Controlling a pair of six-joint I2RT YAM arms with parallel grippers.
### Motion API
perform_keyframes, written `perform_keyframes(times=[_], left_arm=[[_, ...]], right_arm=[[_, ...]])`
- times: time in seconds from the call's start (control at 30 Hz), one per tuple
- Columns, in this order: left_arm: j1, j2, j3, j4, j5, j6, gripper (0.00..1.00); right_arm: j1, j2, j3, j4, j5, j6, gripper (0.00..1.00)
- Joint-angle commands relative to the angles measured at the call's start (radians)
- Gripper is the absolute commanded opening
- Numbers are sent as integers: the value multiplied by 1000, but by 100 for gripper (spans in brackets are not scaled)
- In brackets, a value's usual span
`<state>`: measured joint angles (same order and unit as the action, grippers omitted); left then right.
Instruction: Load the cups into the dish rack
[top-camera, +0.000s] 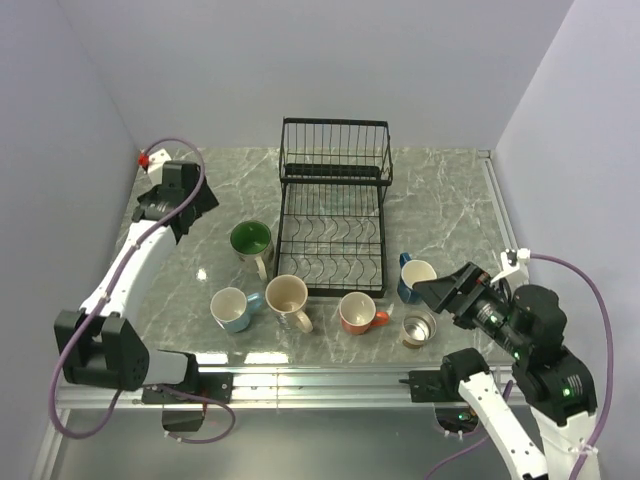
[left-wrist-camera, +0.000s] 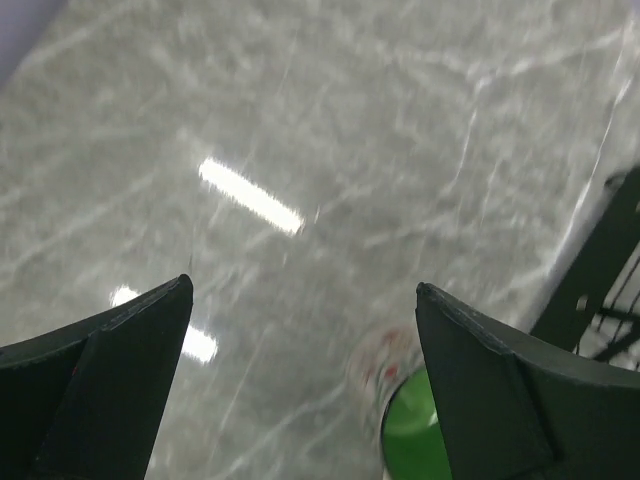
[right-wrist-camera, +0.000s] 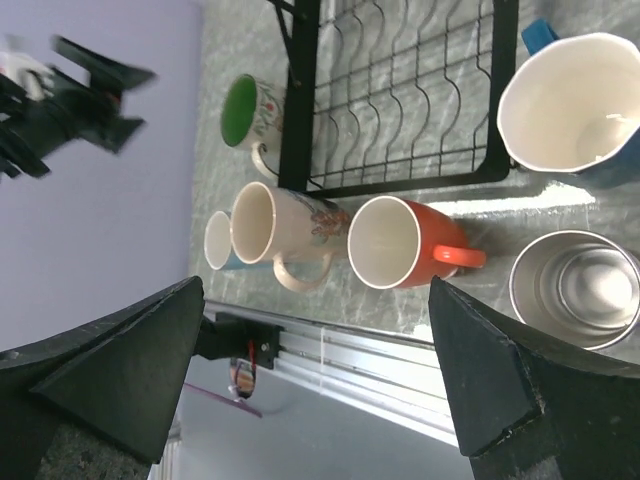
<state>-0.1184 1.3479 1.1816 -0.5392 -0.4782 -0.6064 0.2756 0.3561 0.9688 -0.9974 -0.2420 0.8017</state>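
Observation:
The black wire dish rack (top-camera: 333, 205) stands at the table's middle back with nothing in it. Six cups stand around it: green-inside (top-camera: 251, 240), light blue (top-camera: 231, 309), cream (top-camera: 288, 298), orange (top-camera: 357, 312), steel (top-camera: 419, 328) and dark blue (top-camera: 416, 277). My left gripper (top-camera: 198, 213) is open and empty, above the table left of the green-inside cup (left-wrist-camera: 415, 430). My right gripper (top-camera: 428, 289) is open and empty, beside the dark blue cup (right-wrist-camera: 570, 105) and above the steel cup (right-wrist-camera: 575, 288). The orange cup (right-wrist-camera: 395, 243) also shows in the right wrist view.
A small red and white piece (top-camera: 152, 157) sits on my left arm's wrist. An aluminium rail (top-camera: 300, 385) runs along the near edge. Walls close the left, back and right sides. The rack's edge (left-wrist-camera: 610, 270) shows at the right of the left wrist view.

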Motion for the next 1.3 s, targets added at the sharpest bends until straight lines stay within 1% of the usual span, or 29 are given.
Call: perform_keyframes(times=[0.0, 0.03, 0.1, 0.13, 0.2, 0.27, 0.33, 0.37, 0.4, 0.47, 0.53, 0.67, 0.77, 0.8, 0.87, 0.9, 1.0, 1.13, 1.27], left_arm=[[0, -128, -10, -166, 73, -67, 99], [2, -142, -17, -165, 135, -75, 99], [2, -179, -56, -148, 200, -88, 99], [2, -191, -75, -128, 278, -64, 99], [0, -202, -111, -101, 323, -69, 99], [-7, -191, -125, -91, 377, -76, 98], [-33, -150, -125, -91, 363, -81, 93], [-71, -130, -113, -96, 348, -79, 92], [-92, -87, -105, -110, 308, -79, 90], [-136, -41, -80, -126, 274, -93, 87], [-153, 14, -77, -117, 271, -102, 82], [-175, 85, -92, -104, 263, -122, 75], [-175, 134, -96, -104, 251, -130, 61], [-175, 145, -96, -104, 250, -128, 47], [-175, 174, -97, -90, 254, -121, 33], [-176, 183, -99, -84, 257, -118, 20], [-176, 211, -99, -73, 274, -116, 0], [-176, 220, -96, -73, 289, -93, 0], [-156, 153, -51, -110, 280, -55, 0]], right_arm=[[4, -48, -15, 5, -18, 4, 100], [5, -63, -37, 8, -38, 10, 100], [7, -87, -53, -1, -59, 24, 100], [5, -97, -54, -12, -48, 25, 100], [2, -120, -39, -44, -2, 1, 100], [4, -123, 10, -82, 42, -21, 100], [5, -114, 48, -130, 69, -58, 100], [5, -109, 57, -141, 70, -68, 100], [5, -100, 65, -161, 70, -82, 100], [4, -98, 82, -171, 75, -85, 99], [5, -101, 97, -181, 86, -82, 99], [5, -114, 108, -196, 119, -68, 99], [5, -117, 104, -201, 125, -64, 99], [5, -117, 100, -199, 130, -64, 99], [5, -114, 94, -198, 135, -65, 99], [4, -109, 91, -198, 138, -67, 99], [5, -97, 90, -187, 142, -68, 99], [5, -85, 82, -170, 138, -65, 99], [5, -74, 82, -147, 118, -53, 99]])
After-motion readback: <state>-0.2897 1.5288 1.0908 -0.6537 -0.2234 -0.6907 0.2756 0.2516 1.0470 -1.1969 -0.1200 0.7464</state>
